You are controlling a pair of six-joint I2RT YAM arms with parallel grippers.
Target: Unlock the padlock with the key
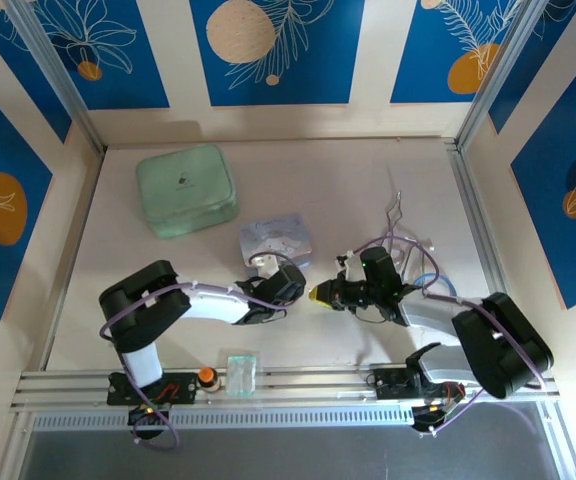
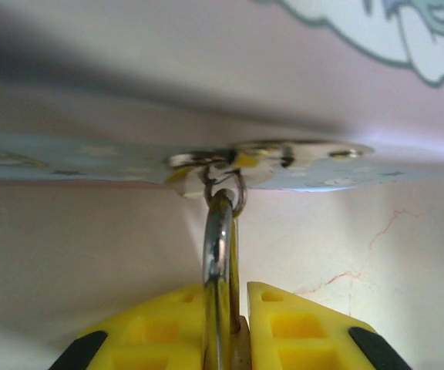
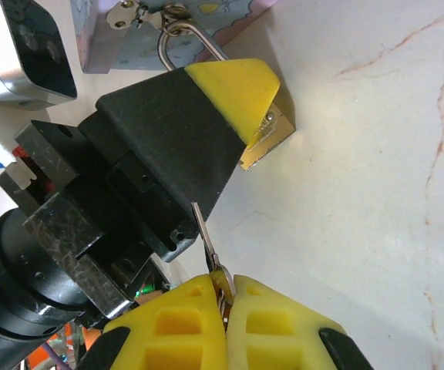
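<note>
A: Near edge first. Anything on the rail (image 1: 318,385)?
B: A small clear block (image 1: 241,372), sitting between the two arm bases.

A: State of the right gripper (image 3: 226,299)?
B: Pinched tight on the key (image 3: 204,231), held by its head. The thin blade points up and away, and its tip meets the black body of the other claw. Touching or just short, cannot tell.

A: And the left gripper (image 2: 236,312)?
B: Narrow, clamped on the padlock (image 3: 267,139). The brass body sits between the yellow fingers (image 3: 233,85), one corner poking out.

A: Where does the padlock sit?
B: Mid-table, against the near side of the pale blue cartoon-printed tin (image 1: 276,240). The silver shackle (image 2: 218,247) is threaded through a small ring on the tin's hasp (image 2: 284,154). The key is near the brass body but not touching it.

A: Farther back?
B: A pale green square container (image 1: 186,190), close to the tin, at the far left of the table (image 1: 368,180)
</note>
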